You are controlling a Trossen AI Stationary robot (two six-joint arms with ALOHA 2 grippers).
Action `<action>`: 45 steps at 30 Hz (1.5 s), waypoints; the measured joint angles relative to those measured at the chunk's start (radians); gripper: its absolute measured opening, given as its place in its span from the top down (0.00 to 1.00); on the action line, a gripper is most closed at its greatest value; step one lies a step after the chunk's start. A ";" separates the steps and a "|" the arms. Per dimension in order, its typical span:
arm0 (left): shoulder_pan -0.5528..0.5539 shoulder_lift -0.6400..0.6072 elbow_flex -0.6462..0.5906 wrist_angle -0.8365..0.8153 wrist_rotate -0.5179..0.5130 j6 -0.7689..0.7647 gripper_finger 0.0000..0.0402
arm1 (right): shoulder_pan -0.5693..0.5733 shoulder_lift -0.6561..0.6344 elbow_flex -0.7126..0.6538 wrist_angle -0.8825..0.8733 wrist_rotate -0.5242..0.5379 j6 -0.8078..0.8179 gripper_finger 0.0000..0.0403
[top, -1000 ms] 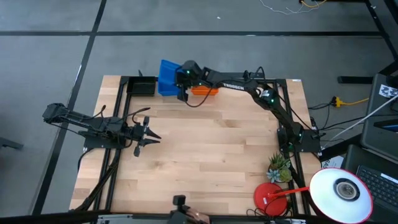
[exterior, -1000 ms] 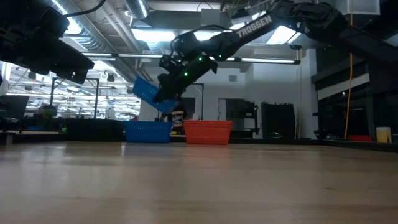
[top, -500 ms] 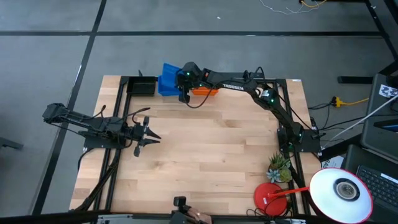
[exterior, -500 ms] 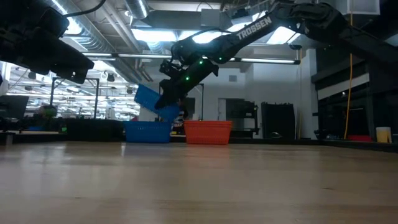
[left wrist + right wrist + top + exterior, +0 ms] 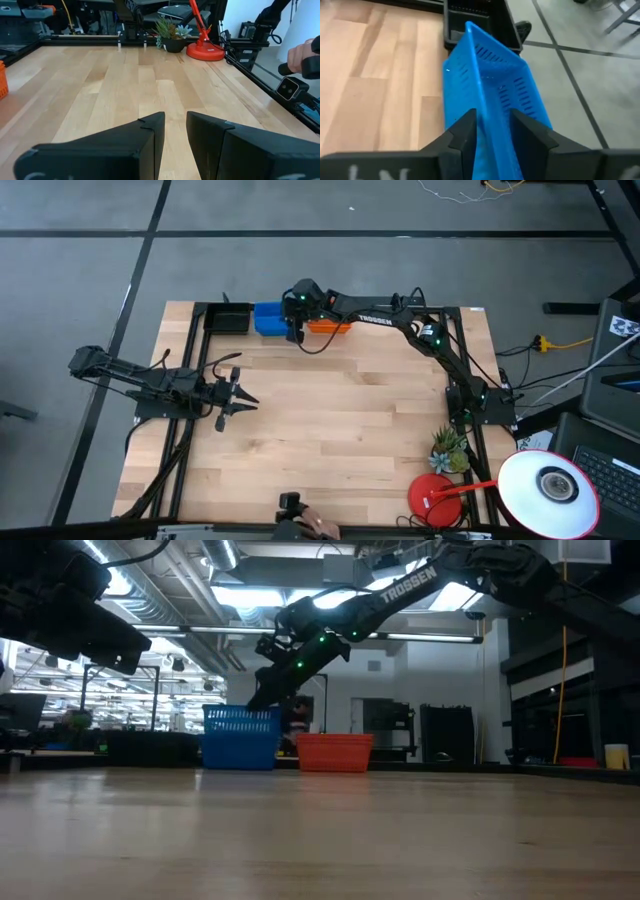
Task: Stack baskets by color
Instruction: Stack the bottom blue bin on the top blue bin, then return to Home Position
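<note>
A blue basket [image 5: 240, 720] sits level, nested on another blue basket [image 5: 238, 754] at the table's far edge, with a black basket [image 5: 228, 318] to their left and an orange basket [image 5: 330, 327] to their right. My right gripper [image 5: 295, 320] hovers over the blue stack's right end. It is open, with its fingers on either side of the top basket's wall [image 5: 492, 125]. My left gripper [image 5: 243, 396] waits open at the table's left, pointing level.
A red lamp base [image 5: 432, 495], its white lamp head [image 5: 548, 485] and a small potted plant [image 5: 450, 448] stand at the near right corner. Black frame rails [image 5: 190, 410] run along the table's sides. A person's hand [image 5: 300, 56] shows beyond the table's edge.
My right gripper has let go of the blue basket. It hung tilted from the fingers above the stack, and has dropped down onto the blue basket on the table, where it now sits level. The gripper itself has stayed in place.
</note>
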 joint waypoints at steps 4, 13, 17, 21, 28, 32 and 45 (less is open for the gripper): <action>0.000 0.000 0.000 0.000 0.000 0.000 0.82 | -0.001 0.000 0.000 -0.016 0.005 -0.001 0.71; 0.000 0.000 0.000 0.000 0.000 0.000 0.82 | 0.037 0.000 0.002 0.054 0.024 -0.052 0.71; 0.000 0.000 0.000 0.000 0.000 0.000 0.82 | 0.053 0.000 0.012 0.038 0.060 -0.056 0.71; 0.000 0.000 0.000 0.000 0.000 0.000 0.82 | 0.073 0.000 0.012 0.058 0.125 -0.097 0.71; 0.000 0.000 0.000 0.000 0.000 0.000 0.82 | 0.113 0.000 0.012 0.135 0.405 -0.286 0.71; 0.000 0.000 0.000 0.000 0.000 0.000 0.82 | 0.115 0.008 0.000 0.160 0.425 -0.291 0.71; 0.000 0.000 0.000 0.001 0.000 0.000 0.82 | 0.128 0.090 -0.007 0.269 0.614 -0.349 0.71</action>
